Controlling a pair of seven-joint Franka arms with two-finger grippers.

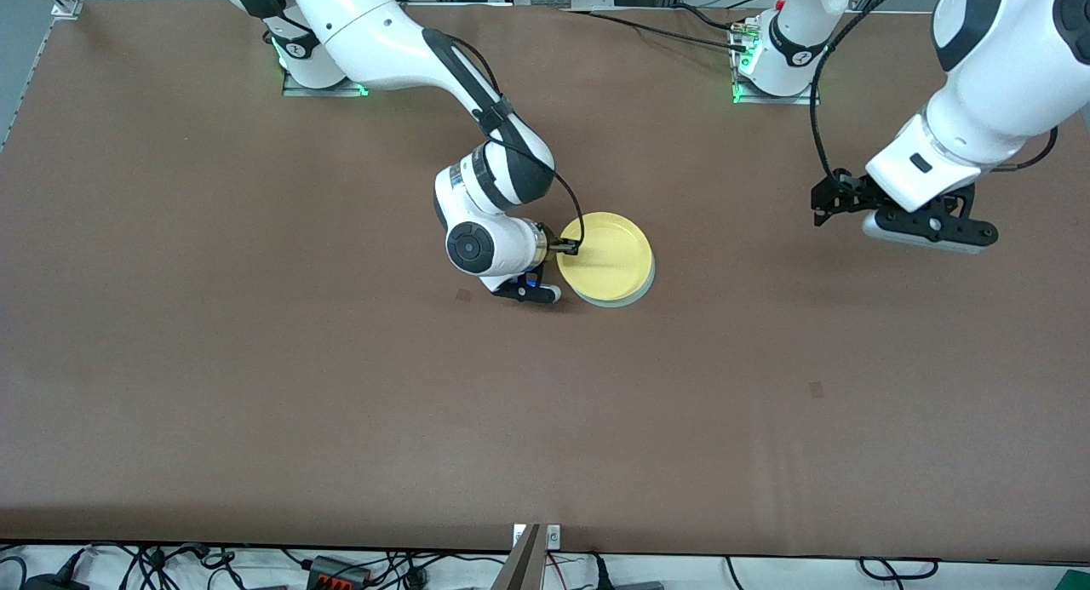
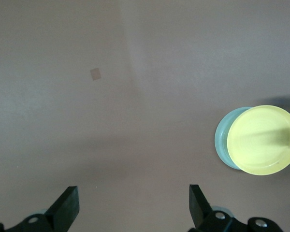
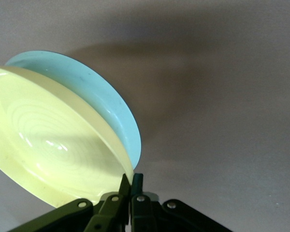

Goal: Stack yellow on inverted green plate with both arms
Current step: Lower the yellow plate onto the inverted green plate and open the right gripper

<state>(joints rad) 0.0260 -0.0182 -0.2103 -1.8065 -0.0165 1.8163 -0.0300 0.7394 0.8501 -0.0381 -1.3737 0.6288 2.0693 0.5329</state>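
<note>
The yellow plate (image 1: 606, 256) lies on top of the pale green plate (image 1: 649, 282) near the middle of the table. It sits a little off centre, so only a crescent of green rim shows. My right gripper (image 1: 569, 248) is shut on the yellow plate's rim at the edge toward the right arm's end. The right wrist view shows its jaws (image 3: 132, 181) pinching the yellow rim (image 3: 48, 145), with the green plate (image 3: 96, 92) under it. My left gripper (image 1: 828, 205) hangs open and empty over bare table toward the left arm's end. Its wrist view (image 2: 134, 203) shows both plates, yellow (image 2: 263, 140) on green (image 2: 222, 141).
The brown table has small darker patches (image 1: 462, 295), (image 1: 816, 390). The arm bases (image 1: 771, 71) stand along the edge farthest from the front camera. Cables and a bracket (image 1: 528, 556) lie just past the edge nearest it.
</note>
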